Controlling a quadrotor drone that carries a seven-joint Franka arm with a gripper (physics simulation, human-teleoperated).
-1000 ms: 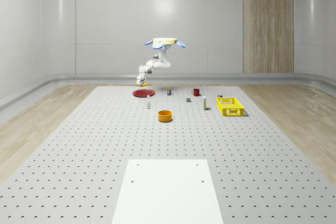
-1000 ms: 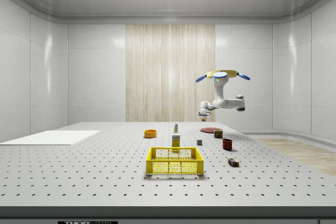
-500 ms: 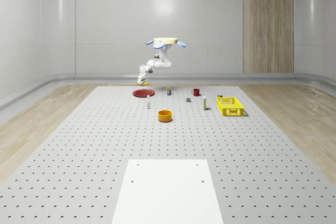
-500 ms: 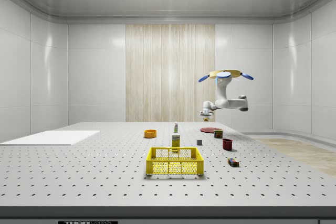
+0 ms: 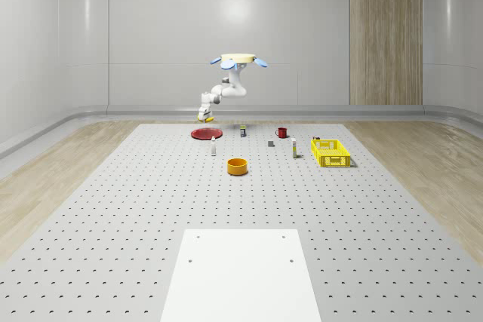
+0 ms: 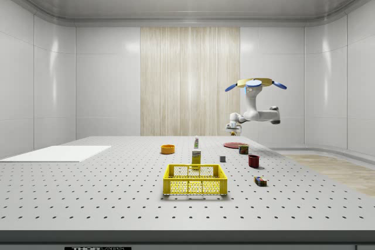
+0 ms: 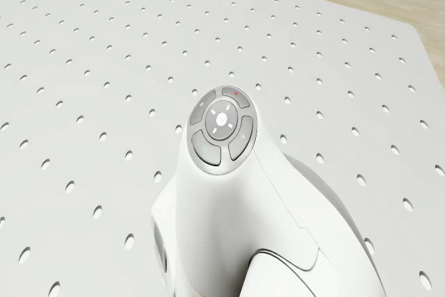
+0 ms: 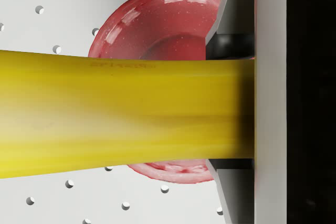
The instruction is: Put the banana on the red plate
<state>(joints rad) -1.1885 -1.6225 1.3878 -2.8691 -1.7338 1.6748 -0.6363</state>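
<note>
The yellow banana (image 8: 121,114) lies crosswise in my gripper (image 5: 204,117), which is shut on it; a dark finger (image 8: 234,19) presses on its side. The red plate (image 8: 157,19) lies on the perforated table straight below the banana in the wrist view. The drone (image 5: 238,59) hovers near the table's far end, just to the whole-scene view's right of the red plate (image 5: 205,134). Its arm reaches down and holds the banana well above the plate. In the side view my gripper (image 6: 233,126) hangs over the red plate (image 6: 234,144), below the drone (image 6: 256,84).
An orange bowl (image 5: 238,166), a white bottle (image 5: 213,148), a can (image 5: 242,132), a red mug (image 5: 281,132) and a yellow basket (image 5: 330,152) stand on the table. A white panel (image 5: 241,273) lies at the near end. The arm's white link (image 7: 229,172) shows in the drone view.
The drone and arm have drifted to the side view's right with the banana still held. The gripper now hangs over the red plate, slightly higher than before.
</note>
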